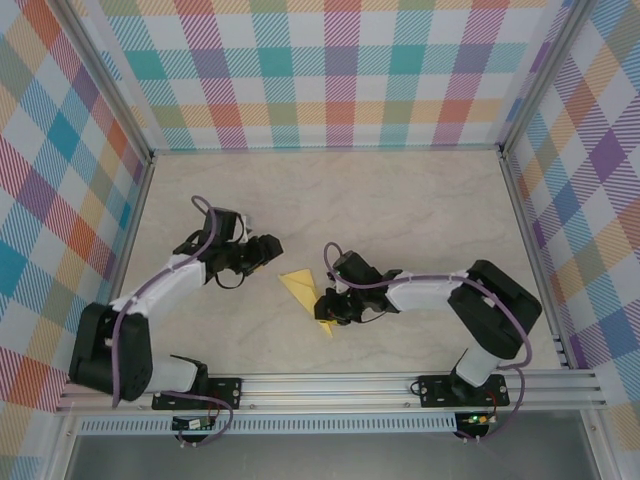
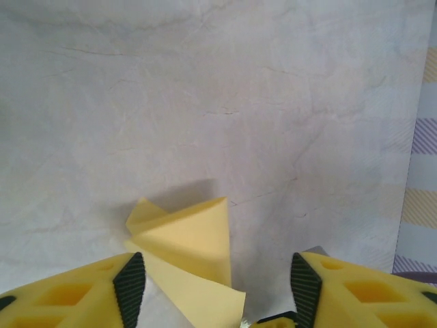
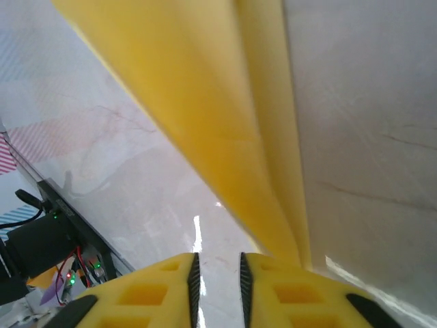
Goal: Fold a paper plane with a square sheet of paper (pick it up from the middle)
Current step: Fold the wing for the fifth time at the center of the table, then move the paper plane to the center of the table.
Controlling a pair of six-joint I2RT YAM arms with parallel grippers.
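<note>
The pale-yellow sheet of paper (image 1: 300, 285) lies folded into a layered, pointed wedge at mid-table, its tip toward the near edge. My left gripper (image 1: 268, 250) hovers just left of it. In the left wrist view that gripper (image 2: 217, 290) stands open wide, with the folded paper (image 2: 188, 239) between and ahead of its fingers, touching neither pad. My right gripper (image 1: 328, 308) sits at the paper's near tip. Seen from its wrist, the right gripper (image 3: 217, 287) has its jaws slightly parted with bare table in the gap. The paper (image 3: 225, 102) runs past the outside of the right finger.
The marble-patterned table (image 1: 400, 200) is boxed in by checkered walls (image 1: 340, 70) on three sides. An aluminium rail (image 1: 330, 385) carrying both arm bases runs along the near edge. A black electronics box with green lights (image 3: 48, 253) shows beyond that edge.
</note>
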